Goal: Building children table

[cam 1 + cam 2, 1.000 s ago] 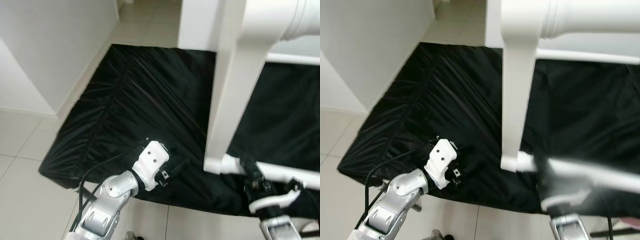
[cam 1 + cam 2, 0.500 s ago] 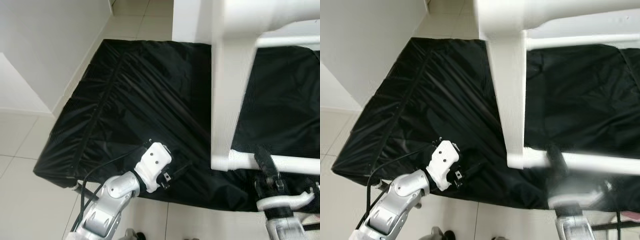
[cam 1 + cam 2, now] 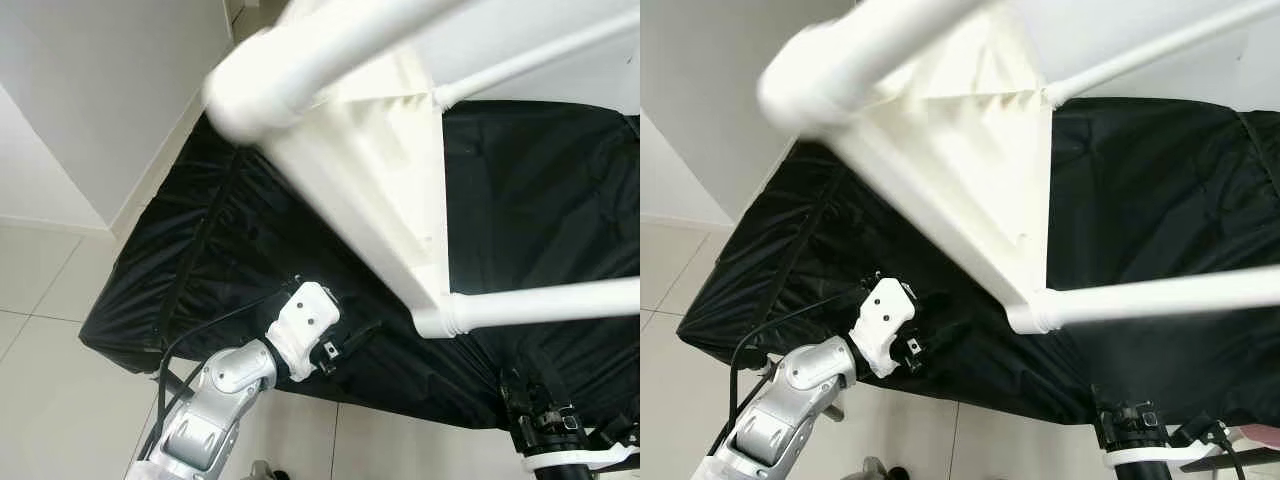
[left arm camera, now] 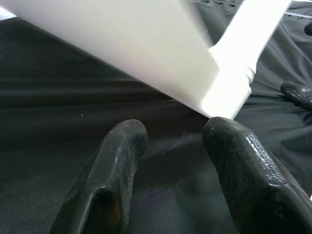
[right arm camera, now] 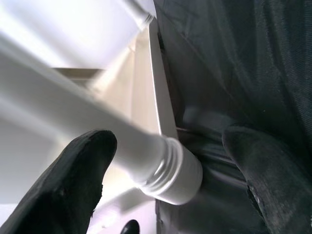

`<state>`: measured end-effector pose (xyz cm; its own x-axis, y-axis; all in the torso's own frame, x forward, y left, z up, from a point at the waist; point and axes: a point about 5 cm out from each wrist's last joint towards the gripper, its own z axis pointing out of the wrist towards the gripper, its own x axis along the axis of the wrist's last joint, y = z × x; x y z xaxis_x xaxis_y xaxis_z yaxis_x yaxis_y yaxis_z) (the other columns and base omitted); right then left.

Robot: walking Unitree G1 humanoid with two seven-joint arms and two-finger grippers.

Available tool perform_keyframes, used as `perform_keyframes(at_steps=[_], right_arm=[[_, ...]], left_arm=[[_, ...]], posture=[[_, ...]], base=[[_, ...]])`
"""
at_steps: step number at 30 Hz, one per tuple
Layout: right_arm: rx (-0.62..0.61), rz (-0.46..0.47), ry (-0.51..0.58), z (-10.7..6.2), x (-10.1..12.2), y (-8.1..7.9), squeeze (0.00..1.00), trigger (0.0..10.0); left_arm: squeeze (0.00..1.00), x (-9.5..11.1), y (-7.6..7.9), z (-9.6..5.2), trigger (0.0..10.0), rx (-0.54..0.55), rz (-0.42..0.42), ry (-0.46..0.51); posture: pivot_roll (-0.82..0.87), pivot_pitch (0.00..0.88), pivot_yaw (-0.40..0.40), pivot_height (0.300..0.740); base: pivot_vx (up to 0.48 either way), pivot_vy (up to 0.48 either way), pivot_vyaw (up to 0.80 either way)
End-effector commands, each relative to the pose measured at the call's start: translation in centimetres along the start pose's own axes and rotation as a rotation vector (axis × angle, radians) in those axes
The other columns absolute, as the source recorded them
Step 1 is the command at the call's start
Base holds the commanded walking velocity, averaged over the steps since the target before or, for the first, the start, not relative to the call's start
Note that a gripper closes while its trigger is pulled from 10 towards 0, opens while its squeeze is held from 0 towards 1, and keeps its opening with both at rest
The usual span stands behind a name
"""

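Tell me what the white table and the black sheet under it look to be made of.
White table: likely moulded plastic with a smooth, slightly glossy finish; the ribbed underside and the threaded collar where the leg joins suggest it, though painted wood can't be excluded. Black sheet: thin woven synthetic fabric, probably nylon or polyester, judging by its fine creases and faint sheen.

Left arm (image 3: 215,400) enters from 7 o'clock, bent at the wrist, its left gripper (image 4: 173,161) aimed toward 2 o'clock with fingers (image 4: 114,165) parted and nothing between them. Right gripper (image 5: 165,180) at 5 o'clock, fingers (image 5: 78,175) spread wide.
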<state>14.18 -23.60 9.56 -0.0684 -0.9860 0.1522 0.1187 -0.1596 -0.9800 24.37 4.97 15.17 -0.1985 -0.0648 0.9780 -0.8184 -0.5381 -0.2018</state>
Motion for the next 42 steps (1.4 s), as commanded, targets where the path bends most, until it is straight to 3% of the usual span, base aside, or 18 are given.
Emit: perform_keyframes(at_steps=[1,9,10,15,20,22,24,26,27,28,29,30,32,36,38,39,41,42], right_arm=[[-0.126,0.134,0.117,-1.7,-1.2,2.7,0.0,10.0],[-0.123,0.126,0.105,-2.2,-1.1,3.3,0.0,10.0],[-0.134,0.11,0.093,-2.5,-0.9,4.0,0.0,10.0],[-0.14,0.101,0.062,-2.8,-0.4,5.5,0.0,10.0],[-0.137,0.052,0.022,-2.5,-0.2,6.1,0.0,10.0],[-0.106,-0.033,-0.029,-2.0,-0.1,5.6,0.0,10.0],[-0.106,-0.033,-0.029,-2.0,-0.1,5.6,0.0,10.0],[-0.066,-0.153,-0.093,-1.0,0.0,4.8,0.0,10.0],[-0.066,-0.153,-0.093,-1.0,0.0,4.8,0.0,10.0],[-0.048,-0.244,-0.138,-0.2,-0.1,4.1,0.0,10.0],[-0.048,-0.244,-0.138,-0.2,-0.1,4.1,0.0,10.0],[-0.044,-0.342,-0.163,0.7,-0.1,3.4,0.0,10.0],[-0.044,-0.342,-0.163,0.7,-0.1,3.4,0.0,10.0],[0.031,-0.714,-0.195,3.5,-1.5,-1.1,0.0,10.0],[0.062,-0.848,-0.174,4.5,-2.0,-2.7,0.0,10.0],[0.062,-0.848,-0.174,4.5,-2.0,-2.7,0.0,10.0],[0.094,-0.967,-0.101,5.8,-2.2,-4.4,0.0,10.0],[0.094,-0.967,-0.101,5.8,-2.2,-4.4,0.0,10.0]], left_arm=[[0.0,-0.3,0.1,-0.2,10.0,-0.007,-0.015,-0.012],[0.0,-0.5,-0.5,-0.4,10.0,0.01,-0.007,-0.023],[0.0,-0.8,-1.6,-0.6,10.0,0.053,-0.01,-0.032],[0.0,-1.3,-3.4,-1.5,10.0,0.132,-0.015,-0.052],[0.0,-1.3,-3.4,-1.7,10.0,0.137,-0.015,-0.055],[0.0,-1.0,-3.4,-2.0,10.0,0.137,-0.022,-0.046],[0.0,-1.0,-3.4,-2.0,10.0,0.137,-0.022,-0.046],[0.0,-0.6,-3.7,-2.5,10.0,0.144,-0.044,-0.026],[0.0,-0.6,-3.7,-2.5,10.0,0.144,-0.044,-0.026],[0.0,-0.2,-4.0,-2.8,10.0,0.154,-0.07,-0.009],[0.0,-0.2,-4.0,-2.8,10.0,0.154,-0.07,-0.009],[0.0,0.2,-4.2,-3.1,10.0,0.165,-0.085,0.005],[0.0,0.2,-4.2,-3.1,10.0,0.165,-0.085,0.005],[0.0,1.2,-5.0,-4.5,10.0,0.23,-0.153,0.043],[0.0,1.3,-5.4,-4.8,10.0,0.264,-0.174,0.052],[0.0,1.3,-5.4,-4.8,10.0,0.264,-0.174,0.052],[0.0,1.4,-5.9,-4.8,10.0,0.317,-0.202,0.067],[0.0,1.4,-5.9,-4.8,10.0,0.317,-0.202,0.067]], posture=[[-0.11,0.166,0.074,0.74],[-0.1,0.161,0.076,0.74],[-0.09,0.162,0.073,0.74],[-0.08,0.157,0.068,0.74],[-0.08,0.154,0.064,0.74],[-0.08,0.151,0.063,0.74],[-0.08,0.151,0.063,0.74],[-0.08,0.151,0.064,0.74],[-0.08,0.151,0.064,0.74],[-0.08,0.151,0.064,0.74],[-0.08,0.151,0.064,0.74],[-0.09,0.149,0.063,0.74],[-0.09,0.149,0.063,0.74],[-0.09,0.146,0.067,0.74],[-0.09,0.144,0.069,0.74],[-0.09,0.144,0.069,0.74],[-0.09,0.142,0.07,0.74],[-0.09,0.142,0.07,0.74]], base=[[0.0,0.0,0.0],[0.0,0.0,0.0],[0.0,0.0,0.0],[0.0,0.0,0.0],[0.0,0.0,0.0],[0.0,0.0,0.0],[0.0,0.0,0.0],[0.0,0.0,0.0],[0.0,0.0,0.0],[0.0,0.0,0.0],[0.0,0.0,0.0],[0.0,0.0,0.0],[0.0,0.0,0.0],[0.0,0.0,0.0],[0.0,0.0,0.0],[0.0,0.0,0.0],[0.0,0.0,0.0],[0.0,0.0,0.0]])
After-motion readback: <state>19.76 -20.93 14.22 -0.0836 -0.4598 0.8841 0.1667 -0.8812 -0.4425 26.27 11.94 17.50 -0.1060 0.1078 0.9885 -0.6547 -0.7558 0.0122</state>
